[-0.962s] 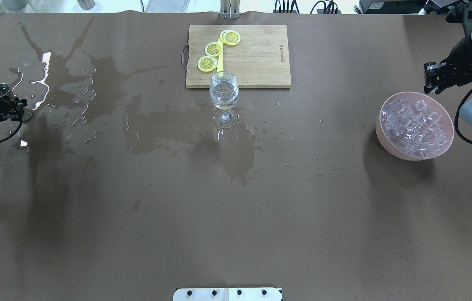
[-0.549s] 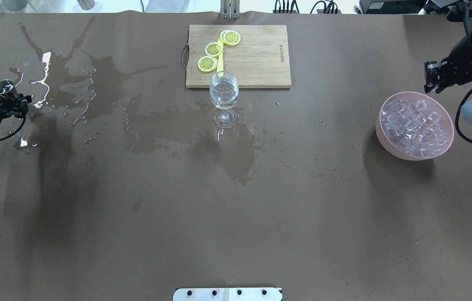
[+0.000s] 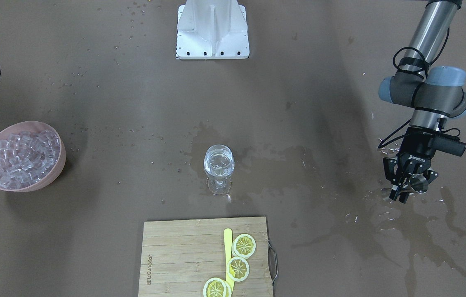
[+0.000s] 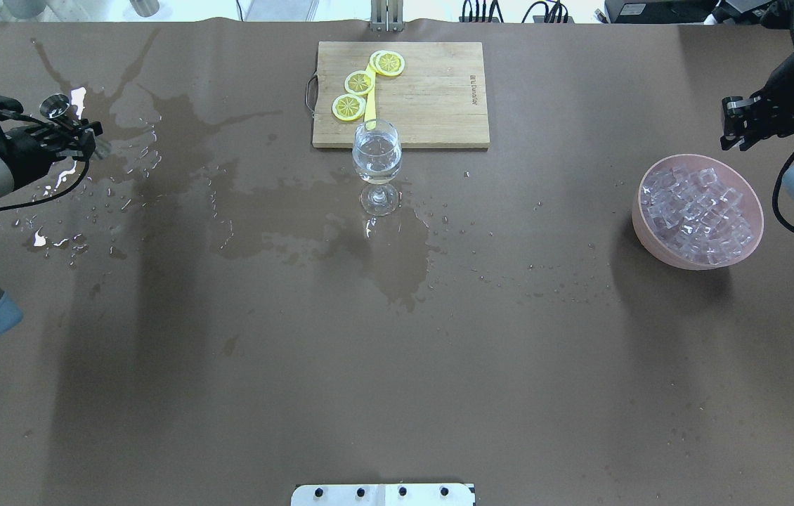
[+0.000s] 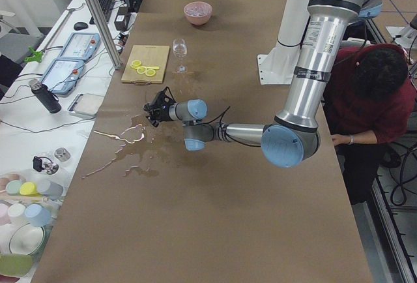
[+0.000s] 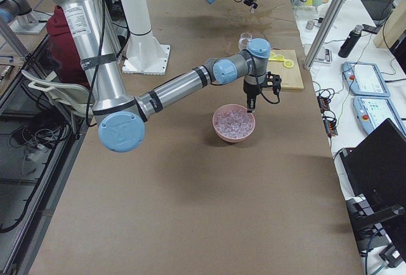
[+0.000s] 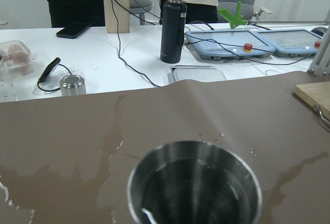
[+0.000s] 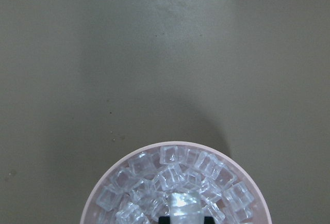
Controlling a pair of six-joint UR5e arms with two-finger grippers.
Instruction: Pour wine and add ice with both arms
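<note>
A stemmed glass [image 4: 376, 158] stands upright in front of the cutting board and holds clear wine [image 3: 218, 161]. My left gripper [image 4: 77, 132] is shut on a steel jigger [image 4: 55, 107] over the wet far-left part of the table. It also shows in the front view [image 3: 409, 187]. The jigger's cup [image 7: 195, 188] shows at the bottom middle of the left wrist view; I cannot tell how much liquid is in it. My right gripper [image 4: 729, 135] is shut on one ice cube [image 8: 183, 204] just above the far rim of a pink bowl [image 4: 643, 218] full of ice [image 4: 698, 209].
A wooden cutting board [image 4: 432, 91] with three lemon slices [image 4: 359, 82] and a yellow stick lies behind the glass. Spilled liquid [image 4: 123, 140] spreads over the left and middle of the brown table. The white base plate [image 3: 212, 31] sits at the robot's edge.
My left gripper has moved the jigger away from the robot and a little toward the table's middle. My right gripper has shifted slightly away from the robot, beyond the bowl's far rim.
</note>
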